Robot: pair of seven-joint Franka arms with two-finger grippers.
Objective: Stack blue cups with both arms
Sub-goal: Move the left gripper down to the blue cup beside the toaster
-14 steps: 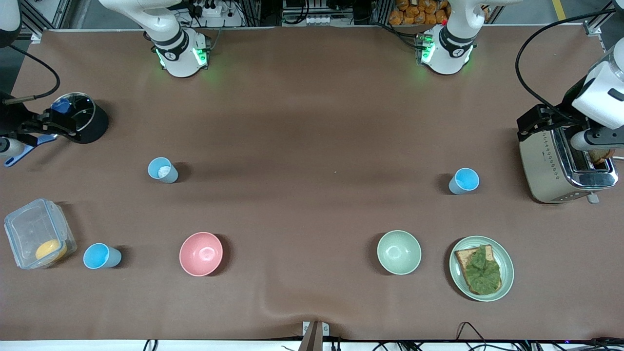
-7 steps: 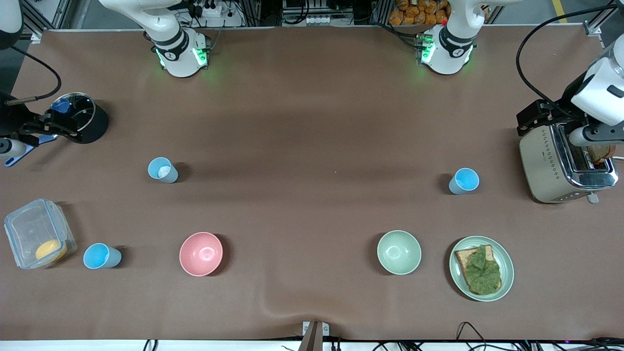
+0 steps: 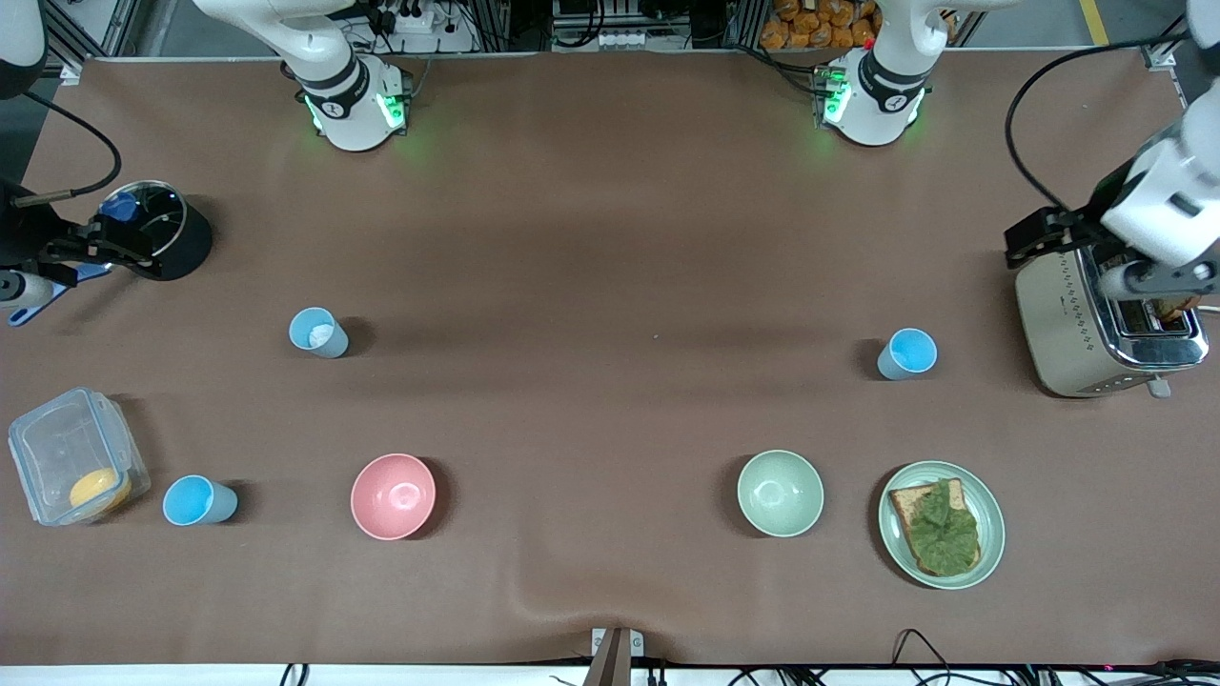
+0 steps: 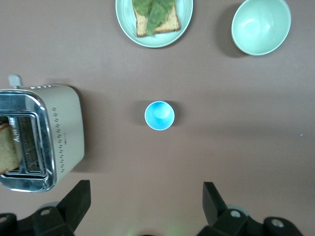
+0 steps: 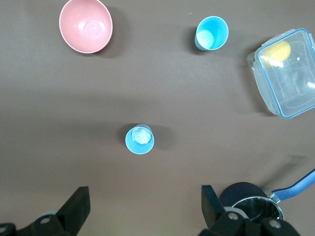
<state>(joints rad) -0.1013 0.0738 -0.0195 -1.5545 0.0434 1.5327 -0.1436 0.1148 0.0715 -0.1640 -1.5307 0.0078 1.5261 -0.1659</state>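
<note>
Currently, the right arm waits while the left arm moves, both grippers up in the air, and no cup is stacked.

- Left gripper (image 4: 146,186): fingers spread wide and released, holding nothing. It hangs over bare brown tablecloth (image 3: 610,286), between the left arm's base (image 3: 867,105) and the bright blue plastic tumbler (image 3: 907,353).
- Right gripper (image 5: 144,189): fingers spread wide and released, holding nothing. It hangs over bare cloth between the right arm's base (image 3: 353,105) and the pale blue plastic tumbler with a white patch inside (image 3: 317,332).
- Bright blue plastic tumbler: upright, mouth up, toward the left arm's end of the table, near the silver two-slot toaster (image 3: 1067,324) but apart from it.
- Pale blue plastic tumbler: upright, mouth up, toward the right arm's end, standing alone.
- Third blue plastic tumbler (image 3: 197,501): upright, nearer to the front camera than the pale one, just beside the clear lidded plastic container (image 3: 57,448).
- Round pink bowl (image 3: 393,495) and round pale green bowl (image 3: 780,493): nearer to the front camera than the two first tumblers, well apart from each other.
- Pale green plate (image 3: 995,526): beside the green bowl, carrying toast topped with a green leaf.
</note>
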